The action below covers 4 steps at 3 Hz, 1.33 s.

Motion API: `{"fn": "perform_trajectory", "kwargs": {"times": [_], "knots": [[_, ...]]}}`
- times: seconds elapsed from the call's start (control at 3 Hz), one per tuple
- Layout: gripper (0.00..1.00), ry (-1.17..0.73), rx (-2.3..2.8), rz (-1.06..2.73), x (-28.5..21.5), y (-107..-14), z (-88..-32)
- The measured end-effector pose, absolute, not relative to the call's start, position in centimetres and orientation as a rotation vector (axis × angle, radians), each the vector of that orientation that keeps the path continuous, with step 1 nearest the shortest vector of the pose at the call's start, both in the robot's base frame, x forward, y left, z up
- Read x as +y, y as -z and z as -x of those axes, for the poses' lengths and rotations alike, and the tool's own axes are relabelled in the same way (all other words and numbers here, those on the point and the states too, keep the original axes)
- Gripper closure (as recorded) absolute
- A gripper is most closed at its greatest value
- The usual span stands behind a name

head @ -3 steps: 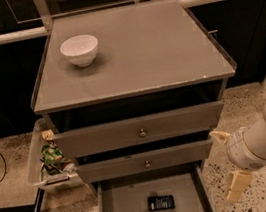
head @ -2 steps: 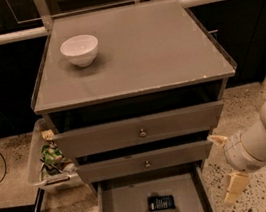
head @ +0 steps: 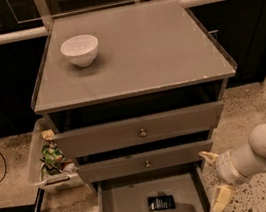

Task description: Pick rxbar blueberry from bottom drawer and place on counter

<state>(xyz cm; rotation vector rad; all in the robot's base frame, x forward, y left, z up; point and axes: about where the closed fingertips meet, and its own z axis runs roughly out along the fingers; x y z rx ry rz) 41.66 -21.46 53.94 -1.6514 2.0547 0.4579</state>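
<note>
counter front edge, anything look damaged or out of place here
The counter has small pale chips on its front rim near the right end. Otherwise nothing stands out: the rxbar blueberry lies flat in the bottom drawer, and the gripper hangs open just right of that drawer.

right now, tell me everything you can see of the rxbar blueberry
The rxbar blueberry is a small flat rectangular bar in a dark, near-black wrapper with pale lines of print. It lies flat on the grey floor of the open bottom drawer, near the middle, touching nothing else. The gripper hangs at the drawer's right wall, on the view's right, jaws open and apart from the bar.
</note>
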Motion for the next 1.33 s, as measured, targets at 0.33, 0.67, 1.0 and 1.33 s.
{"fn": "perform_trajectory", "kwargs": {"times": [0.33, 0.67, 1.0, 1.33], "knots": [[0.00, -0.506, 1.966, 1.656, -20.2, -48.5, -42.7], [0.00, -0.577, 1.913, 1.668, -18.5, -43.1, -43.1], [0.00, -0.577, 1.913, 1.668, -18.5, -43.1, -43.1], [0.00, -0.595, 1.922, 1.632, -18.1, -40.0, -43.0]]}}
